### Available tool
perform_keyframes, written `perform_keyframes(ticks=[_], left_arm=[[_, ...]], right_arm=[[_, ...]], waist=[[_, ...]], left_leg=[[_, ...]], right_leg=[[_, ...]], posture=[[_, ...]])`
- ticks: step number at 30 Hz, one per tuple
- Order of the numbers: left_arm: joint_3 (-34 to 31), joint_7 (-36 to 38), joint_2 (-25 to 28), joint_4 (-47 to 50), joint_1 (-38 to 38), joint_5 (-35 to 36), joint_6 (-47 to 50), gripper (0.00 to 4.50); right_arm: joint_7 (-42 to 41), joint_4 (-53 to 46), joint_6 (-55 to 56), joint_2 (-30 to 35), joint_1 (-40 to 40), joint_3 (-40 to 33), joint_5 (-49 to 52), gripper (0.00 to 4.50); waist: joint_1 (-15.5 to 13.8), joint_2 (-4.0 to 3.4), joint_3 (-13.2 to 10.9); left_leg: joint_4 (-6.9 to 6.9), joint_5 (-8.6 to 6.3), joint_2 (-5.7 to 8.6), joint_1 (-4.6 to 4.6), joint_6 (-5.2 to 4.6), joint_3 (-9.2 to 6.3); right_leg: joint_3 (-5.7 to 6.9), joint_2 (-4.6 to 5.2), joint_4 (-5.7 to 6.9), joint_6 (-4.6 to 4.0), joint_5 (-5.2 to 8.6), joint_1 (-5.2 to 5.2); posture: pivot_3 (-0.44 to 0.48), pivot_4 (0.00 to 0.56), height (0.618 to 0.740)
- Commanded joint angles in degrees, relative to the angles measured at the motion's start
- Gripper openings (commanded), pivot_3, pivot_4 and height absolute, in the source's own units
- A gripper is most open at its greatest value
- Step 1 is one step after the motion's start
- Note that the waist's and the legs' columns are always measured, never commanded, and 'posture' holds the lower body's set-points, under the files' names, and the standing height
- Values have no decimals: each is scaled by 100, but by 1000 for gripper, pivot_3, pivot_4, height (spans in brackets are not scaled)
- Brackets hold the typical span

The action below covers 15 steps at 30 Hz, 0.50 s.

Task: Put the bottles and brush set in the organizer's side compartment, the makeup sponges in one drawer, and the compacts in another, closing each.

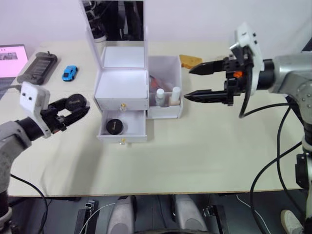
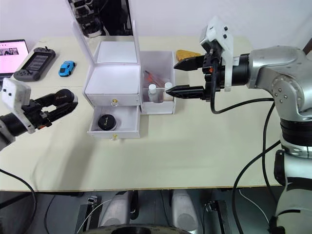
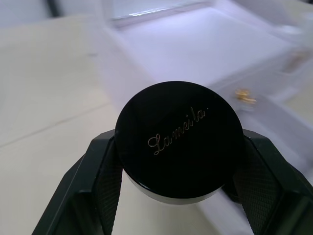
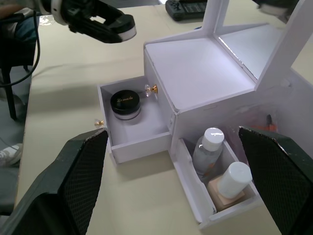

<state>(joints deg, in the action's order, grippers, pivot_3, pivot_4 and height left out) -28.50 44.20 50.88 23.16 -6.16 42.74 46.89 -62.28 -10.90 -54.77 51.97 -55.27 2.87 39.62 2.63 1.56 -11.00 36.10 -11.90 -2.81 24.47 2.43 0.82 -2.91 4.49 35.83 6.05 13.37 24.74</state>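
The organizer (image 1: pixel 122 85) stands upper centre of the head view, mirror lid upright. Its lower drawer (image 1: pixel 122 127) is pulled out with one compact (image 1: pixel 114 126) lying inside; the upper drawer (image 1: pixel 122 103) is shut, so I cannot see what it holds. The side compartment (image 1: pixel 165 92) on the organizer's right holds both bottles (image 1: pixel 167 96) standing upright side by side, and something pink and orange, likely the brush set (image 1: pixel 155 79), behind them, mostly hidden. My left gripper (image 1: pixel 73 111) at the left of the frame, near the open drawer, clamps the second compact (image 3: pixel 178 139) between its fingers, lid up with script lettering. My right gripper (image 1: pixel 207 80) hovers just right of the side compartment, fingers spread wide with nothing between them. At upper left lie a blue toy car (image 1: pixel 69 72), a dark game controller (image 1: pixel 38 67) and a lit screen (image 1: pixel 12 59), cut by the edge. A yellowish object (image 1: pixel 190 60) peeks out behind the compartment.
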Motion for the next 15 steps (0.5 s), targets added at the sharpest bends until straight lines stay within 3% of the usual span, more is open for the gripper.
perform_keyframes(ticks=[1,5,15], left_arm=[[56,471,373,346,-73,370,161,2658],[910,572,439,609,-524,530,333,2658],[2603,321,-205,-72,-1625,-585,-208,2658]], right_arm=[[-119,-23,148,-65,-198,-99,6,4500],[-104,-87,191,-117,-163,-148,-23,4500],[288,-657,-28,88,164,-501,84,4500]], waist=[[-6,0,0],[-38,0,-1],[-29,2,-1]], left_leg=[[0,0,-1,0,0,-1],[8,0,-1,0,0,-3],[5,1,0,0,-2,-6]], right_leg=[[0,-2,2,0,0,2],[1,-3,11,0,1,1],[-1,-10,25,19,12,4]], posture=[[0,150,738],[0,150,738],[0,150,738]])
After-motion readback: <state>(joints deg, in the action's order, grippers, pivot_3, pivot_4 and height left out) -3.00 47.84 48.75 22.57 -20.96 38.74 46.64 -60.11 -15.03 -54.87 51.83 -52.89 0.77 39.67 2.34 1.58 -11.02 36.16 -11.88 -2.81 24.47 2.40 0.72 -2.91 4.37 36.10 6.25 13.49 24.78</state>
